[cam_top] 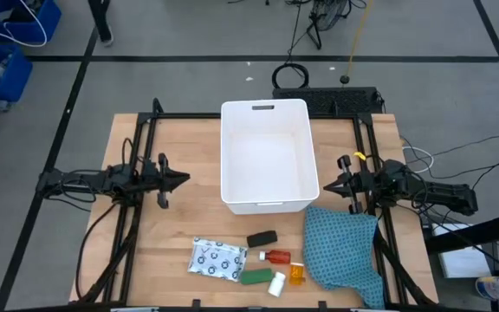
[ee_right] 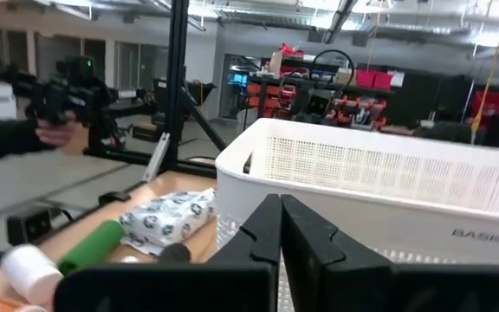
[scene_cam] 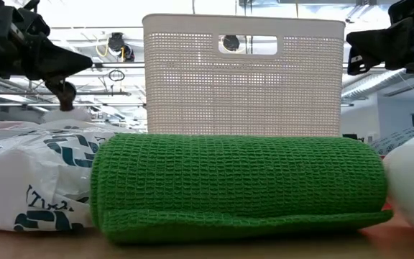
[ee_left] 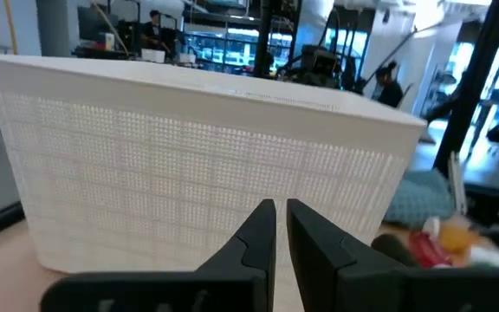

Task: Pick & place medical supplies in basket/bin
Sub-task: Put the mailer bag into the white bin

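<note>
white tub (cam_top: 265,156) at frame centre on the counter (cam_top: 189,217). left gripper (cam_top: 178,181) hovering at its left, fingers pressed together; right gripper (cam_top: 326,186) at its right, fingers likewise. packet (cam_top: 217,258), black piece (cam_top: 262,238), red bottle (cam_top: 276,256), orange vial (cam_top: 296,274), green oblong (cam_top: 254,276), white bottle (cam_top: 276,283) clustered lower centre, beside teal cloth (cam_top: 343,251).

Overhead, table-level, wrists: all face tub (cam_top: 265,156).

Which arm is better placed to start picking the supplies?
Probably left: the left gripper has bare table between it and the white dark-dotted flat packet, while the teal blue cloth lies just below the right gripper.
</note>
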Tool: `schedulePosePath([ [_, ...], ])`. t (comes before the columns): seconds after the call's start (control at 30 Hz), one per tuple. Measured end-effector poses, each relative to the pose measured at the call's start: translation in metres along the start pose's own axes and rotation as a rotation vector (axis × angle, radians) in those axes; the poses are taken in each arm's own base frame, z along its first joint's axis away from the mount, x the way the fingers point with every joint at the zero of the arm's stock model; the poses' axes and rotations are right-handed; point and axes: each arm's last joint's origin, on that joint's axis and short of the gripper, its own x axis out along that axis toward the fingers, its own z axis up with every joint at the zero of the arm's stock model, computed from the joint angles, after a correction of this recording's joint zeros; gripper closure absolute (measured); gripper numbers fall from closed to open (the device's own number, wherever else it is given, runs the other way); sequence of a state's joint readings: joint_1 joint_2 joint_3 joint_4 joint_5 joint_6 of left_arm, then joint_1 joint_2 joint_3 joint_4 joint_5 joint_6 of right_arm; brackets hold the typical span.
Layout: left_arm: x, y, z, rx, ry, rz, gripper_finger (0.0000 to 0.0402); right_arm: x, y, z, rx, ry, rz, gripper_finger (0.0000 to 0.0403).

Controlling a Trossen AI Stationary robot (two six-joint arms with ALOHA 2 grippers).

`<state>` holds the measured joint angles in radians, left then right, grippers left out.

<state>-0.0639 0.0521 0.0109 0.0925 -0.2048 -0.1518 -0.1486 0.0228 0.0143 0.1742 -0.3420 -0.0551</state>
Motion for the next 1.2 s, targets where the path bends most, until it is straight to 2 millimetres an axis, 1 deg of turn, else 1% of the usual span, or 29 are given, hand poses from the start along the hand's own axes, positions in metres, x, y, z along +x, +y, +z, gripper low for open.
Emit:
schedulePosePath([
  [0.1,0.000,-0.001,0.004,-0.020,-0.037,-0.007,0.0364,0.000,0.000,0.000,0.044,-0.004,-0.001,0.0403],
  [0.2,0.000,-0.001,0.004,-0.024,-0.037,-0.025,0.0364,0.000,0.000,0.001,0.069,-0.007,0.000,0.0403],
  [0.33,0.000,-0.001,0.005,-0.031,-0.050,-0.014,0.0364,0.000,0.000,0.002,0.064,-0.024,-0.001,0.0403],
  [0.47,0.000,-0.001,0.009,0.015,-0.097,-0.010,0.0364,0.000,0.000,0.005,0.041,-0.052,-0.001,0.0403],
  [0.57,-0.001,-0.002,0.013,0.055,-0.127,-0.015,0.0364,0.000,0.000,0.008,-0.023,-0.081,-0.004,0.0403],
  [0.67,-0.001,-0.006,0.022,0.094,-0.120,-0.087,0.0364,-0.001,0.000,0.012,-0.109,-0.116,-0.011,0.0403],
  [0.73,0.000,-0.010,0.032,0.146,-0.124,-0.151,0.0364,-0.001,0.000,0.015,-0.166,-0.146,-0.017,0.0403],
  [0.8,0.001,-0.015,0.047,0.188,-0.130,-0.177,0.0364,-0.002,0.000,0.018,-0.202,-0.176,-0.022,0.0403],
  [0.87,0.004,-0.020,0.063,0.222,-0.091,-0.172,0.0364,-0.002,0.000,0.019,-0.230,-0.189,-0.027,0.0403],
  [0.93,0.009,-0.026,0.082,0.258,-0.012,-0.130,0.0364,-0.002,0.000,0.019,-0.282,-0.189,-0.031,0.0403],
  [1.0,0.019,-0.033,0.101,0.286,0.077,-0.077,0.0364,-0.002,0.000,0.019,-0.331,-0.189,-0.036,0.0403],
  [1.07,0.033,-0.042,0.115,0.322,0.177,-0.055,0.0364,-0.002,0.000,0.019,-0.349,-0.188,-0.038,0.0403],
  [1.13,0.047,-0.052,0.127,0.340,0.276,-0.047,0.0362,-0.002,0.000,0.019,-0.336,-0.189,-0.038,0.0403],
  [1.2,0.063,-0.062,0.136,0.319,0.383,-0.024,0.0350,-0.002,0.000,0.018,-0.304,-0.180,-0.034,0.0403],
])
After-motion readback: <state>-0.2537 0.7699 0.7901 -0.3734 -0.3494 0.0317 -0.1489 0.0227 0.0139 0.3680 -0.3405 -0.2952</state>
